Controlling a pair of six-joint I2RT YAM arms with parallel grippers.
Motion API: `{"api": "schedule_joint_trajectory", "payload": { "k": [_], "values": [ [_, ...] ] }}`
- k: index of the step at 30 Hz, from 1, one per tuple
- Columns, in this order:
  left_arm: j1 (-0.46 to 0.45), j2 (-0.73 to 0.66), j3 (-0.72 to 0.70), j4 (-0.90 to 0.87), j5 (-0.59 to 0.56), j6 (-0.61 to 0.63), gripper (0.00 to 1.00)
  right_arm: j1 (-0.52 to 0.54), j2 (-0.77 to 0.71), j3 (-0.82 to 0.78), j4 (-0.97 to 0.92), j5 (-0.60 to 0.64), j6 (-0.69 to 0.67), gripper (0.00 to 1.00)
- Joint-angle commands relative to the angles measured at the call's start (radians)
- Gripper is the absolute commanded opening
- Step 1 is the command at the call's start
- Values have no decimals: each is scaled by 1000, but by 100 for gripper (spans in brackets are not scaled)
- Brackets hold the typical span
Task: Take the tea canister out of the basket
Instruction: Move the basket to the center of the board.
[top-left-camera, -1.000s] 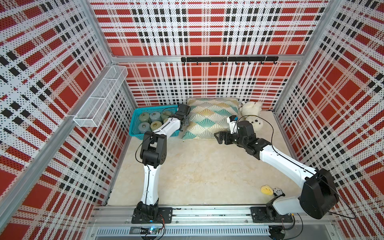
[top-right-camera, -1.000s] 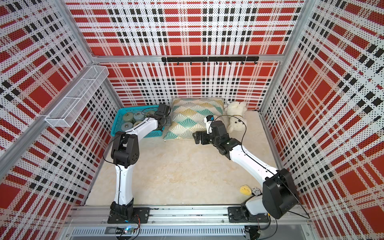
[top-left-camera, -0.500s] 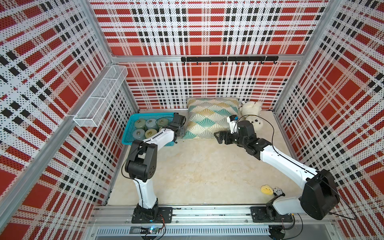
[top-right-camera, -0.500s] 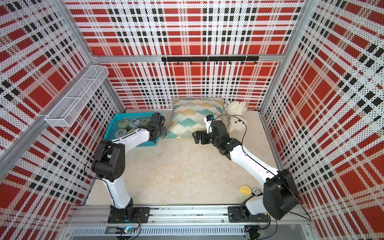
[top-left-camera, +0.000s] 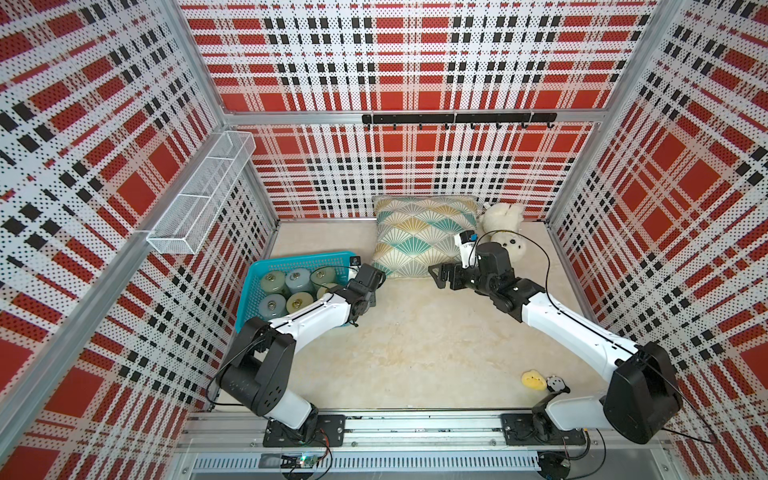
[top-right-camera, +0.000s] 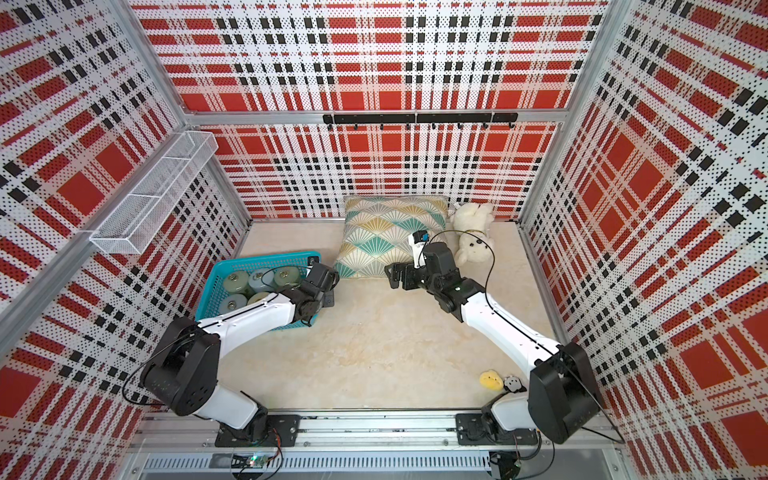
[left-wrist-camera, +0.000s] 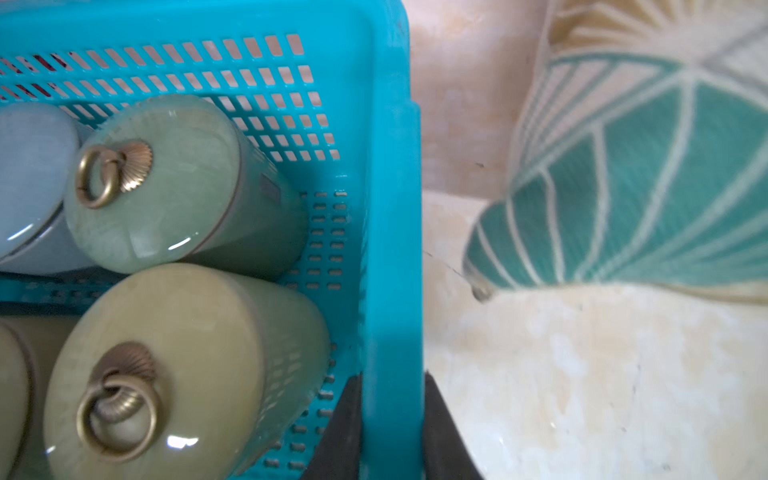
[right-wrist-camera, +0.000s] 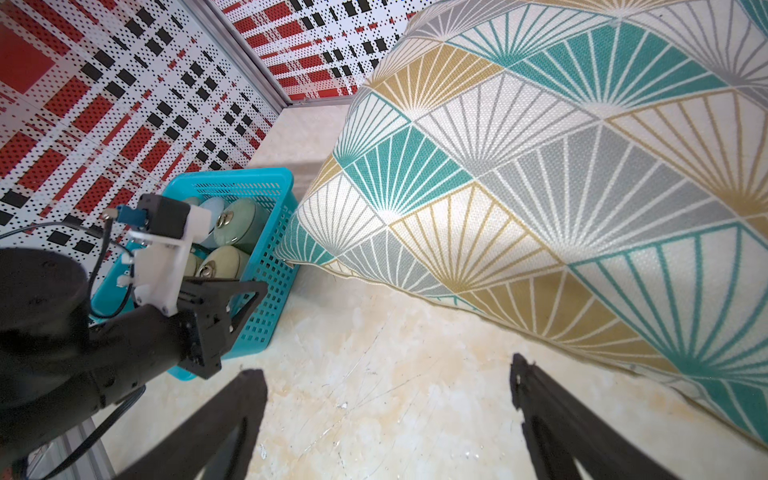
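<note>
Glossy green tea canister (left-wrist-camera: 178, 187) (brass ring (left-wrist-camera: 97, 176)), turquoise basket (left-wrist-camera: 390, 208)

Basket (right-wrist-camera: 270, 266) beside pillow (right-wrist-camera: 540, 187) — right claw (right-wrist-camera: 386, 370) agape

Basket (top-left-camera: 303, 257) dragged from tabletop's back-left corner toward front edge, along left edge; left gripper (left-wrist-camera: 390, 382), clamped on rim, retracted with it.

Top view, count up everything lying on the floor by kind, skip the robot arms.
Turquoise perforated plastic basket: 1
Round glazed tea canisters with brass ring lids, inside it: 6
Fan-patterned fabric cushion: 1
Toys, white plush animal, small yellow one, small black-and-white one: 3
Total: 11
</note>
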Motion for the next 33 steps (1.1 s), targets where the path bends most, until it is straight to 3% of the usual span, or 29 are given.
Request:
{"api": "schedule_joint_trajectory", "payload": {
  "k": [1, 8, 16, 23, 33],
  "values": [
    [-65, -42, -55, -52, 31, -172, 0, 12, -32, -11, 20, -7, 6, 100],
    [-252, -88, -72, -67, 10, -300, 0, 14, -35, -9, 18, -4, 6, 100],
    [-456, 30, 55, -79, -24, -395, 0, 15, -47, -10, 7, 22, 2, 100],
    [-459, 68, 79, -70, -37, -394, 0, 15, -28, -9, 10, 7, 6, 100],
    [-398, -71, -56, -24, -20, -376, 0, 109, 112, 58, -3, -2, -13, 100]
  ]
}}
